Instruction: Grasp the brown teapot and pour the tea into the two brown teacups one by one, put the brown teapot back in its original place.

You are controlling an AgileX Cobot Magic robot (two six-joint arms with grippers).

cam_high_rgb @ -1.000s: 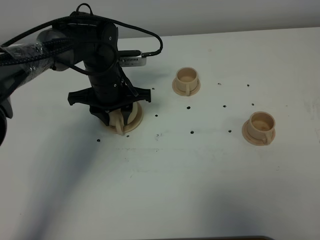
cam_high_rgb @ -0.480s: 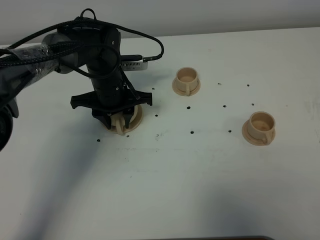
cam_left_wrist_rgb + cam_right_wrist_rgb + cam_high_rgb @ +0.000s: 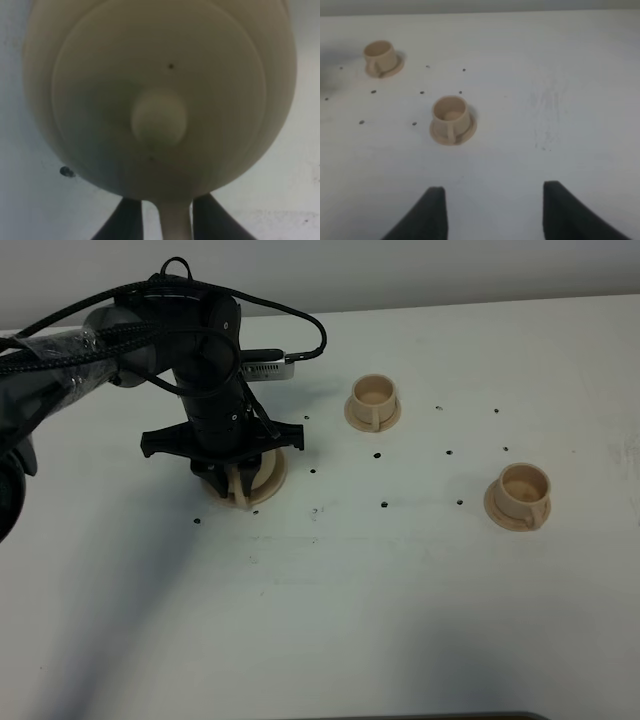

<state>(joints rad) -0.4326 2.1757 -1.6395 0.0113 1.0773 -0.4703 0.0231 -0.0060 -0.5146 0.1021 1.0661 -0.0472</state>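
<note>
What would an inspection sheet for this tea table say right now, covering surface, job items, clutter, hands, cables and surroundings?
Surface: white table, lightly scuffed.
Job's things: brown teapot on its saucer; far teacup and near teacup upright on their saucers, apart.
Clutter: small dark specks; nothing else seen.
Hands: left hand straddles the teapot's handle, grip uncertain; right hand open, holding nothing.
Cables: black cables loop over the left arm.
Surroundings: plain pale wall.

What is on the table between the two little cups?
Only bare white table with a few small dark dots, one about midway. The high view shows it, between the far cup and the near cup.
</note>
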